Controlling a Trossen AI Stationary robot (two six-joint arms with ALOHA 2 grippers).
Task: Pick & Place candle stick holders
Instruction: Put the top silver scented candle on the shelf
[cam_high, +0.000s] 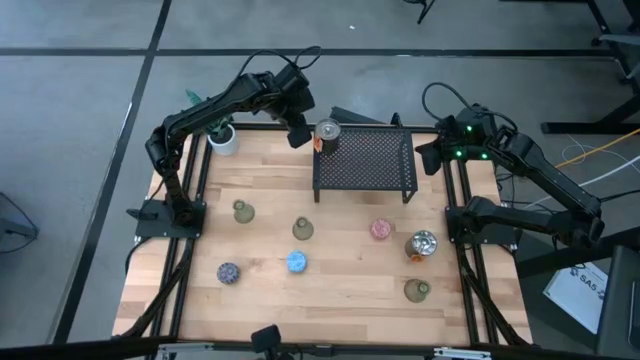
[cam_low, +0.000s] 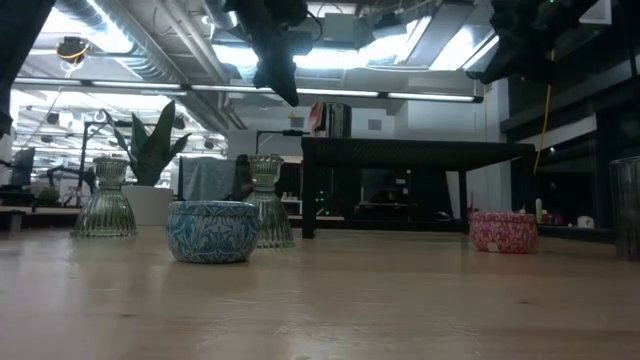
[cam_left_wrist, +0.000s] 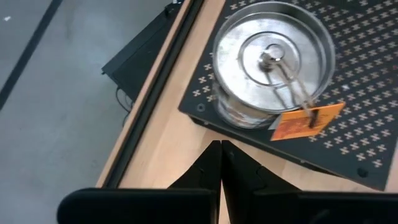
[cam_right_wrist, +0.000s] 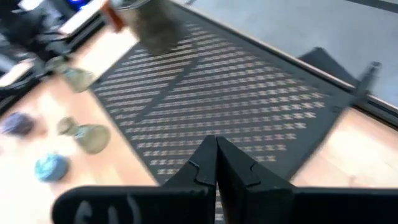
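A silvery candle stick holder (cam_left_wrist: 270, 62) with an orange tag (cam_left_wrist: 308, 119) stands on the far left corner of the black mesh rack (cam_high: 363, 160). My left gripper (cam_left_wrist: 221, 149) hangs shut just left of it (cam_high: 298, 135), apart from it and holding nothing. My right gripper (cam_right_wrist: 216, 146) is shut and empty above the rack's right end (cam_high: 430, 157). On the wooden table stand three olive glass holders (cam_high: 241, 211) (cam_high: 302, 229) (cam_high: 417, 290), a pink one (cam_high: 381, 229), a blue one (cam_high: 296, 262), a purple-speckled one (cam_high: 228, 272) and a second silvery one (cam_high: 422, 244).
A white pot with a green plant (cam_high: 222, 135) stands at the table's far left corner, close to my left arm. The rack stands on legs along the far edge (cam_low: 415, 150). Bare wood lies between the holders and along the near edge.
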